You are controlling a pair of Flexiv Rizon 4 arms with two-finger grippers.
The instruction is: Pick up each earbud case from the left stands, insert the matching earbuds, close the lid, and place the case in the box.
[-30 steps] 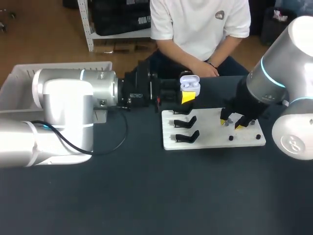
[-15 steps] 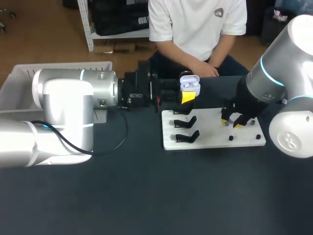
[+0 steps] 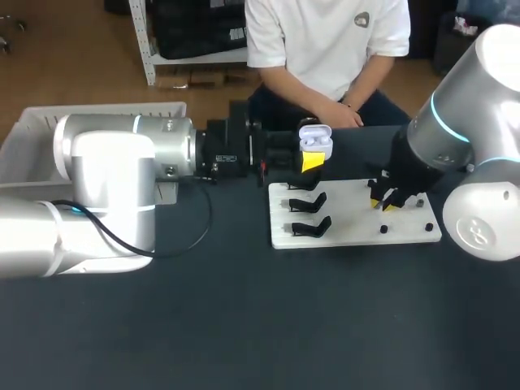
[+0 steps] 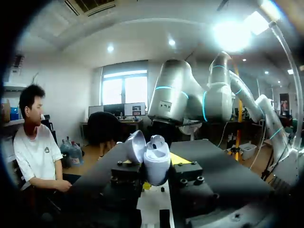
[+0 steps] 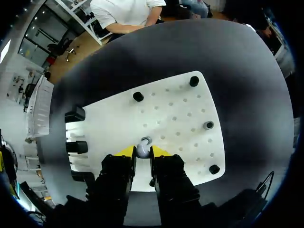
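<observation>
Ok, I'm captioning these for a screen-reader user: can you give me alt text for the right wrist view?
The right gripper pinches a small white earbud between its yellow-tipped fingers, over a white pegboard on the dark table. Black pegs dot the board, and black stands line one edge.

The left arm [image 3: 106, 175] comes in from 9 o'clock and lies level, pointing toward 3 o'clock. The left gripper [image 3: 311, 160] clamps an open case [image 3: 315, 140] from both sides. The right arm [image 3: 455, 130] comes in from 3 o'clock with its wrist bent down. The right gripper [image 3: 385, 203] is narrowed, pinching an earbud [image 5: 142, 150] between its tips.
</observation>
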